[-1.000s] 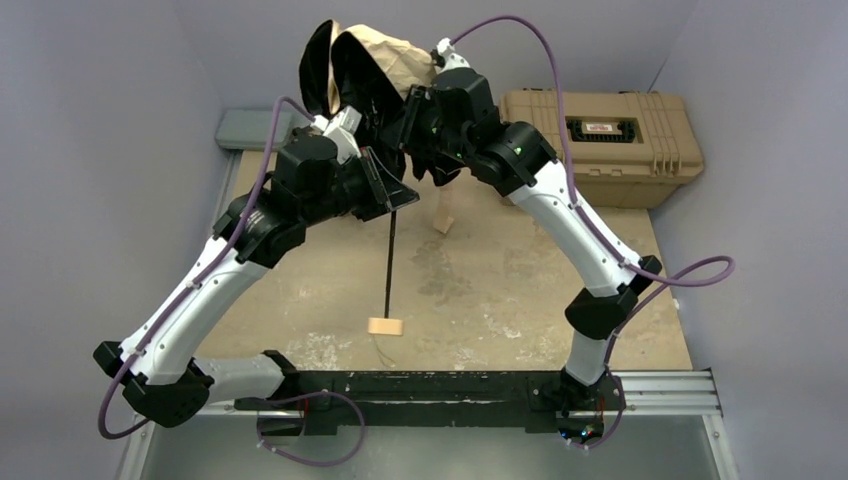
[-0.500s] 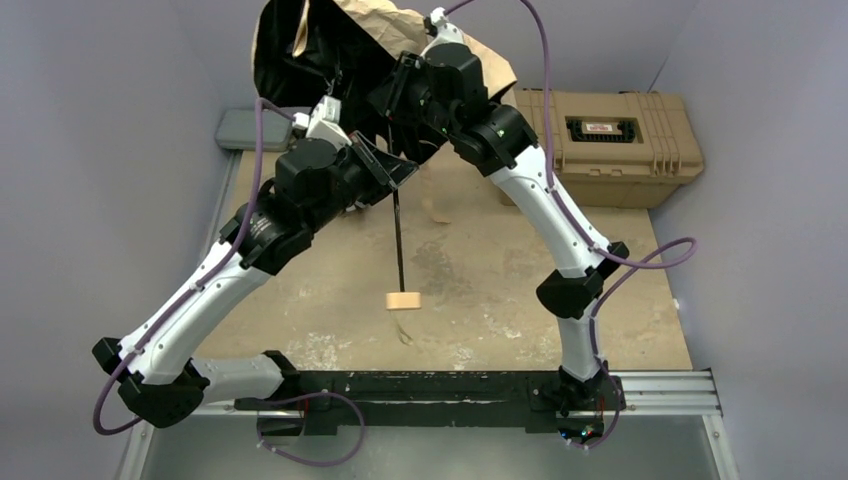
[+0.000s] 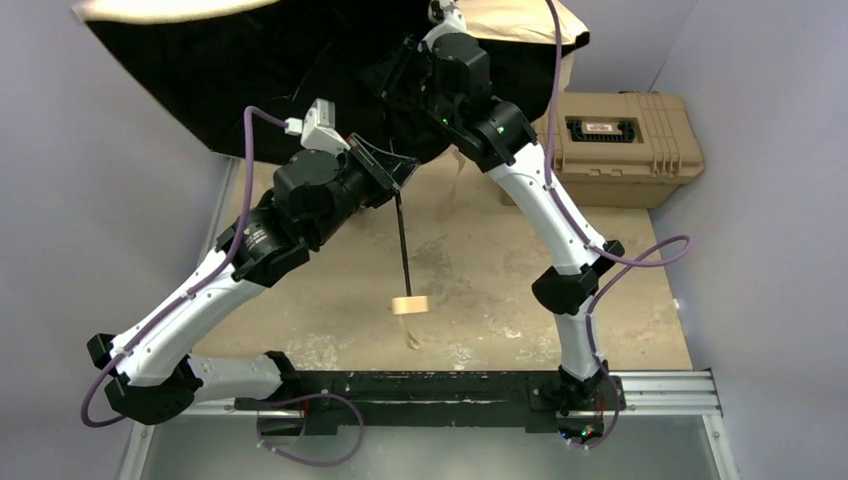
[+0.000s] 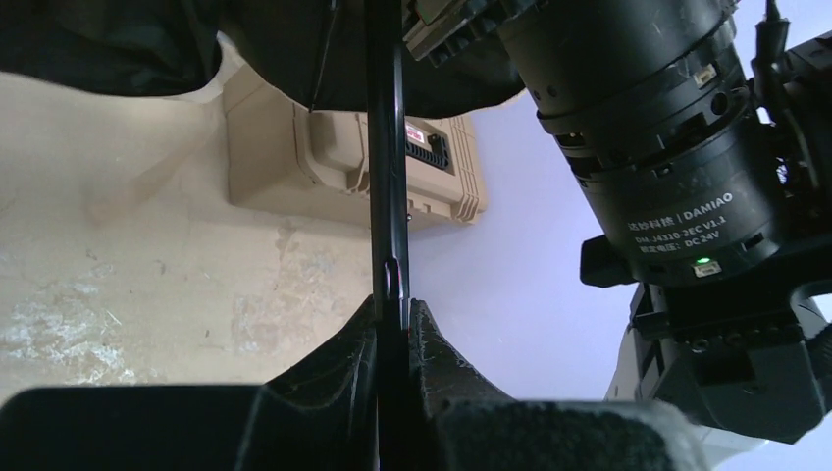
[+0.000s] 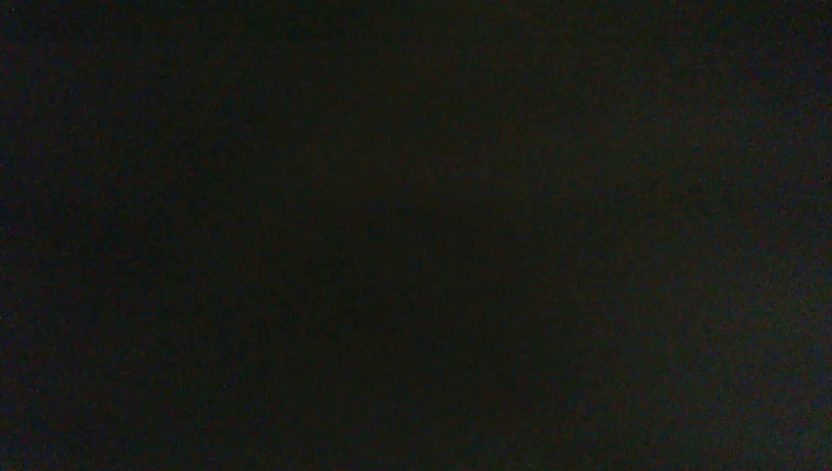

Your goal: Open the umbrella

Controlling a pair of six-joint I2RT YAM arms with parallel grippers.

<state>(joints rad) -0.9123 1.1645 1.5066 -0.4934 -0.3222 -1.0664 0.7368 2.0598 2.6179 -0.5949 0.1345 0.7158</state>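
The umbrella is spread wide across the top of the top view, its black underside (image 3: 250, 70) facing me and a tan edge (image 3: 160, 10) showing. Its thin black shaft (image 3: 402, 240) hangs down to a small cream handle (image 3: 410, 305) above the table. My left gripper (image 3: 397, 188) is shut on the shaft just under the canopy. In the left wrist view the shaft (image 4: 386, 147) runs straight up from between the pinched fingers of the left gripper (image 4: 392, 314). My right arm (image 3: 450, 70) reaches up into the canopy; its fingers are lost against the black fabric, and the right wrist view is fully dark.
A tan hard toolbox (image 3: 615, 145) stands at the back right of the worn table (image 3: 500, 260); it also shows in the left wrist view (image 4: 334, 157). The right arm's motor housing (image 4: 667, 147) hangs close beside the shaft. Grey walls enclose the sides.
The canopy has gone from a bunched bundle to a wide spread across the top. Both arms rose, and the shaft and handle shifted slightly right and up.
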